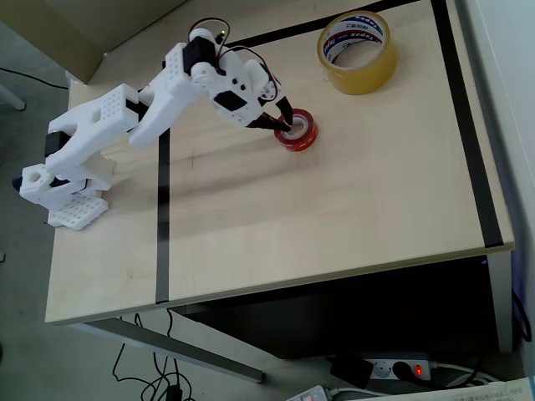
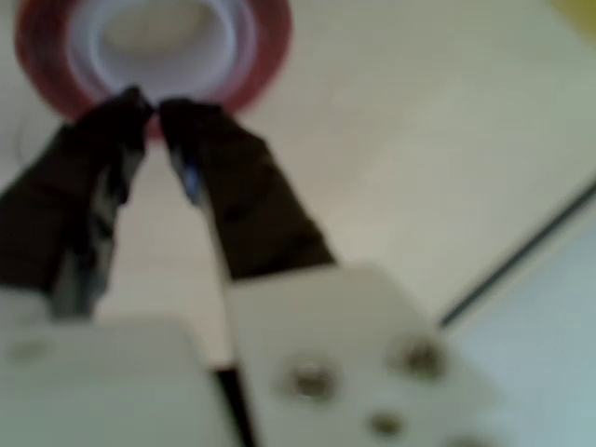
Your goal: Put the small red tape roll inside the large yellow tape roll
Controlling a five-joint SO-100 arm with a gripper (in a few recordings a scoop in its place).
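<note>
The small red tape roll (image 1: 298, 132) lies flat on the wooden table, its pale core (image 2: 158, 37) facing up. My gripper (image 1: 288, 127) sits at the roll's left rim in the overhead view. In the blurred wrist view the two dark fingertips (image 2: 130, 104) are almost touching, right at the near edge of the red roll (image 2: 270, 42). Nothing shows between them, and the gripper (image 2: 156, 107) looks shut. The large yellow tape roll (image 1: 358, 52) lies flat at the back of the table, up and to the right of the red roll and well apart from it.
Black tape lines (image 1: 161, 217) mark a rectangle on the table (image 1: 334, 209). The arm's white base (image 1: 71, 188) is clamped at the left edge. The table's front edge drops to cables and a power strip (image 1: 393, 368) on the floor.
</note>
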